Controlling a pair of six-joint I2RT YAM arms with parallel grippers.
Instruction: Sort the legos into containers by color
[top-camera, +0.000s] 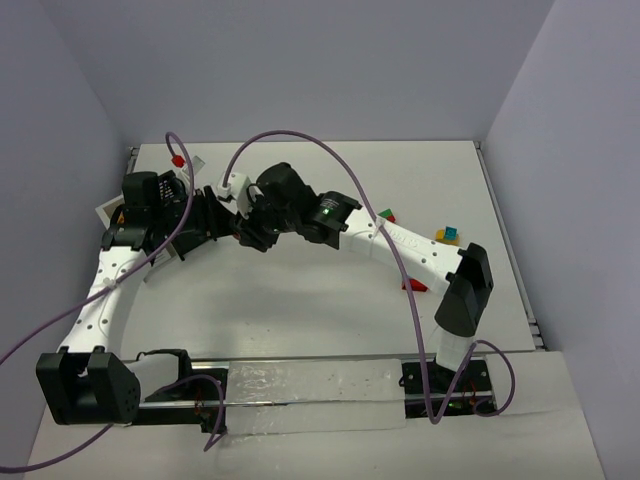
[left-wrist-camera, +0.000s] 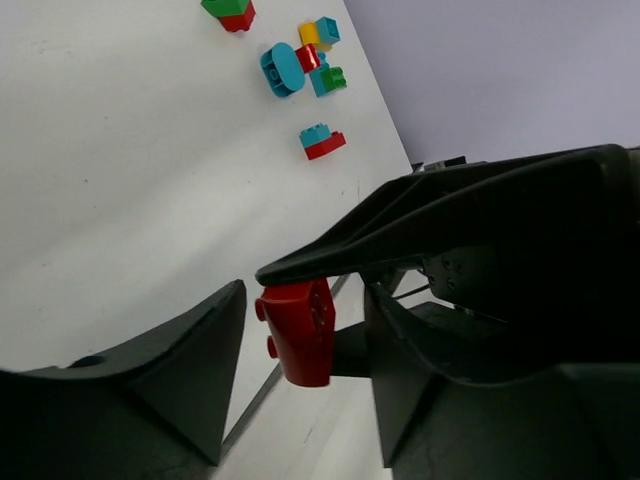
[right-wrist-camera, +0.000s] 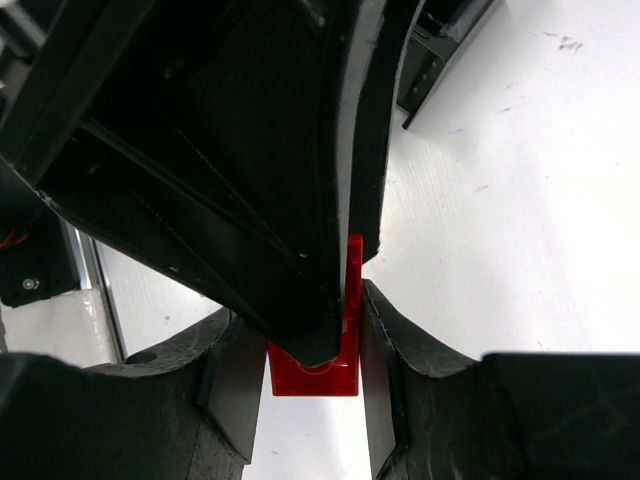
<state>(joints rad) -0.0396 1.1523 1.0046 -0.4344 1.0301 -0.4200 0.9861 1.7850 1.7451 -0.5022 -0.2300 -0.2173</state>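
My right gripper (right-wrist-camera: 305, 345) is shut on a red lego (right-wrist-camera: 318, 375), which also shows in the left wrist view (left-wrist-camera: 298, 335). My left gripper (left-wrist-camera: 305, 300) is open, its fingers on either side of that lego; one of its fingers overlaps the lego in the right wrist view. Both grippers meet at the table's left middle: the left gripper (top-camera: 212, 222) and the right gripper (top-camera: 248, 232). More legos lie on the table: a teal-on-red pair (left-wrist-camera: 322, 142), a cyan, yellow, red and green cluster (left-wrist-camera: 302, 62) and a green-on-red pair (left-wrist-camera: 230, 12). The containers are mostly hidden under the left arm; a white edge (top-camera: 106, 212) shows.
In the top view, loose legos lie at the right: green and red (top-camera: 386, 214), yellow and teal (top-camera: 450, 235), and red (top-camera: 415, 286) by the right arm. A small red cable plug sits at the back left. Purple cables loop over both arms.
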